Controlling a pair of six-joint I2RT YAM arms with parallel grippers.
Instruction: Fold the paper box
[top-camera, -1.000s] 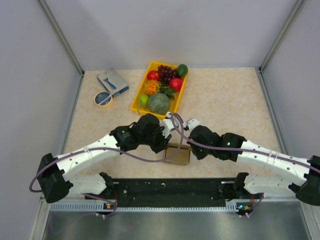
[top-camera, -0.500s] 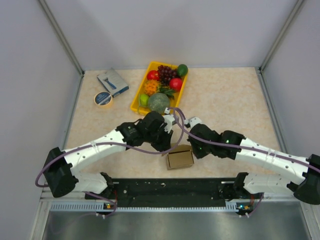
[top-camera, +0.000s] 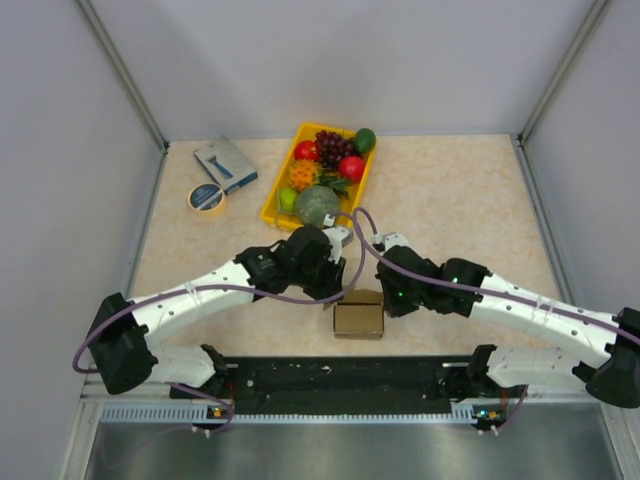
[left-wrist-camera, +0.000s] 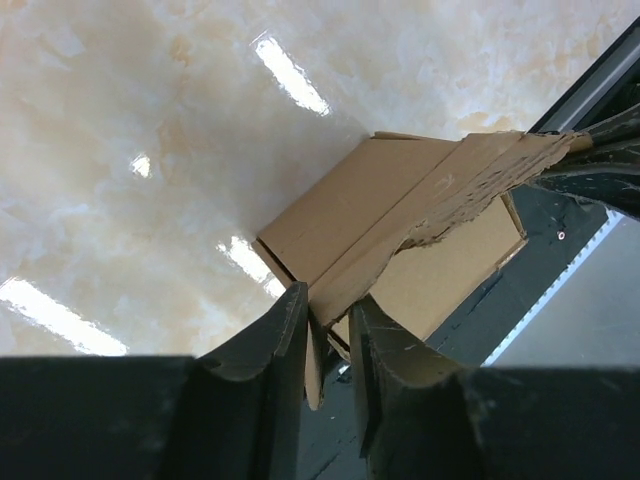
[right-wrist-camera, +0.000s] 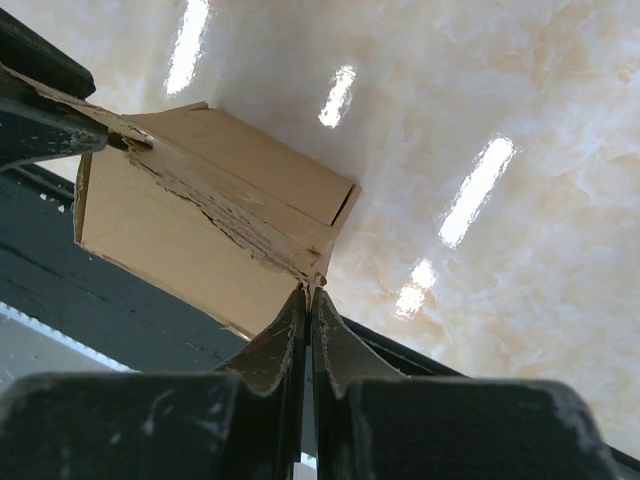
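Note:
The paper box (top-camera: 359, 318) is a small brown cardboard shape, partly folded, low over the table's near edge between my two grippers. In the left wrist view the box (left-wrist-camera: 340, 210) has a torn, raised wall running up to the right. My left gripper (left-wrist-camera: 330, 300) is slightly open around the lower end of that wall, a flap showing between the fingers (left-wrist-camera: 285, 330). In the right wrist view the box (right-wrist-camera: 170, 230) is seen from its other side, and my right gripper (right-wrist-camera: 309, 292) pinches its corner, jaws nearly touching. From above, the left gripper (top-camera: 338, 290) and right gripper (top-camera: 386, 298) flank the box.
A yellow tray (top-camera: 268, 210) full of fruit stands just behind the arms. A tape roll (top-camera: 207, 198) and a blue-grey packet (top-camera: 225, 165) lie at the back left. The black base rail (top-camera: 350, 375) runs right in front of the box. Walls enclose the table.
The box has shifted slightly toward the near edge and now looks squarer from above. The left gripper shifted slightly, the left arm reaching further right. The right jaws closed tight.

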